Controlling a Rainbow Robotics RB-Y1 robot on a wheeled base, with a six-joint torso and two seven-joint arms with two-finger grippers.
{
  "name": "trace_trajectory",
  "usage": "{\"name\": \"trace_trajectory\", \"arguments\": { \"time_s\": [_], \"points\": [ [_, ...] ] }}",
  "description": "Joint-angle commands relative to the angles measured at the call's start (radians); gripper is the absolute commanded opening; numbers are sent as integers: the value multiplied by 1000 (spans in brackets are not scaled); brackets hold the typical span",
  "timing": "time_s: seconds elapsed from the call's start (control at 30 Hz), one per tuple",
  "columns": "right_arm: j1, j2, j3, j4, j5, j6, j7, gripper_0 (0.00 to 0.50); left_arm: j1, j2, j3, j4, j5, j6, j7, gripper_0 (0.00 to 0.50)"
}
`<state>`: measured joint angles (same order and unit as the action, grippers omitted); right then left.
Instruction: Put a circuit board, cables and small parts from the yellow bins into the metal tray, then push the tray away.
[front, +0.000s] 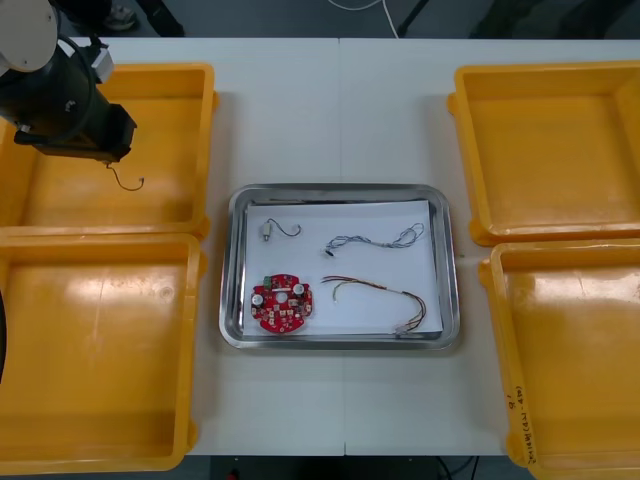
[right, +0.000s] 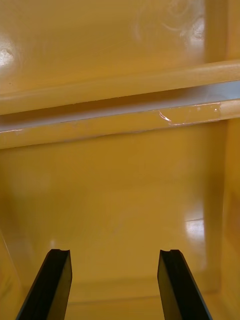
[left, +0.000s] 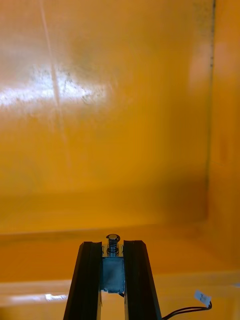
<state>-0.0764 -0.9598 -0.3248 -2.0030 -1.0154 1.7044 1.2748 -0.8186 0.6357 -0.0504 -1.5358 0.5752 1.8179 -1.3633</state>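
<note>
My left gripper (left: 113, 245) is shut on a small metal part (left: 113, 267), a grey block with a threaded pin standing up between the black fingers. Its thin black lead (front: 126, 181) ends in a white plug (left: 202, 298) and dangles below my left arm (front: 70, 105), over the far left yellow bin (front: 160, 130). The metal tray (front: 340, 192), white inside, holds a round red circuit board (front: 283, 305), a blue and white cable (front: 375, 240), a red and yellow cable (front: 380, 294) and a small metal part with a lead (front: 272, 230). My right gripper (right: 115, 280) stands open over a yellow bin floor (right: 120, 200), nothing between its fingers.
The near left bin (front: 100, 350), far right bin (front: 550, 140) and near right bin (front: 575, 360) flank the tray. In the right wrist view two bin rims (right: 120, 107) meet, with a strip of table between them. Bare table lies beyond and in front of the tray.
</note>
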Motion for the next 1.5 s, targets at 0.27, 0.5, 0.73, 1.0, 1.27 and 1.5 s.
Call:
{"name": "trace_trajectory", "arguments": {
  "time_s": [0.27, 0.5, 0.73, 1.0, 1.27, 1.5],
  "points": [
    [12, -45, -28, -7, -6, 3, 12, 500, 29, -108, -71, -213, 5, 67, 276, 0],
    [12, -45, -30, -7, -6, 3, 11, 500, 29, -139, -164, -251, 6, 54, 405, 0],
    [12, -45, -30, -7, -6, 3, 9, 500, 29, -156, -278, -254, 11, -14, 529, 0],
    [10, -43, -30, -7, -6, 3, 9, 500, 29, -156, -402, -251, 26, -111, 632, 0],
    [12, -43, -28, -7, -6, 4, 9, 500, 18, -160, -494, -196, 40, -206, 668, 0],
    [10, -43, -30, -7, -6, 4, 8, 500, -5, -189, -551, -92, 25, -290, 679, 0]
  ]
}}
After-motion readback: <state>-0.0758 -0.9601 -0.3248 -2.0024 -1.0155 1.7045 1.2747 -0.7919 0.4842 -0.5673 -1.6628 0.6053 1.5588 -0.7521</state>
